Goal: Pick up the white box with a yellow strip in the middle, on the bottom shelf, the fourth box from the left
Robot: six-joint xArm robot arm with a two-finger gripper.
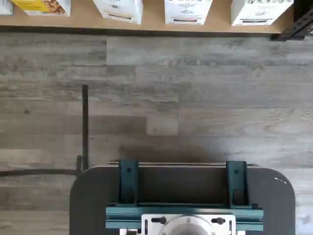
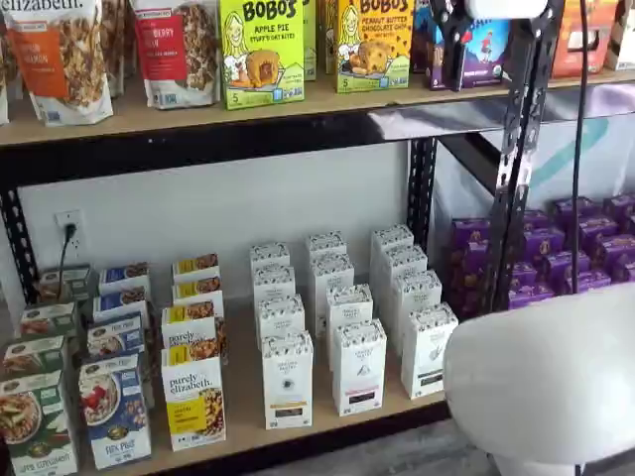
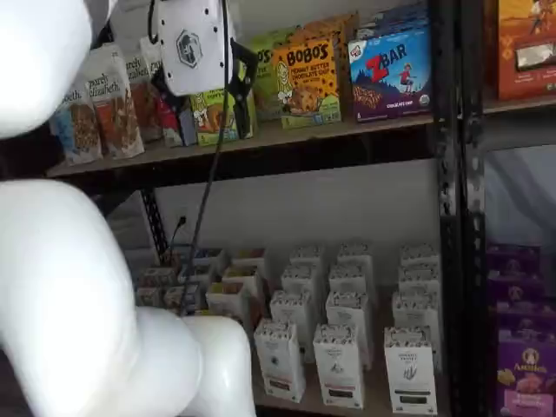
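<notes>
Six boxes front the bottom counter point(image 2: 327, 421), a light wooden board with a black front edge. The white box point(image 2: 288, 381) stands upright among them, with a speckled top, a small dark logo and a brownish-yellow strip low on its face. It is just beside the purely elizabeth box point(image 2: 193, 402) on one side and a like white carton with a pinkish-red strip point(image 2: 359, 366) on the other, with more white cartons lined up behind it. The end effector point(image 3: 207, 97) hangs high, level with the upper shelf and well apart from the white box; its black fingers point(image 3: 246, 76) stand wide apart.
</notes>
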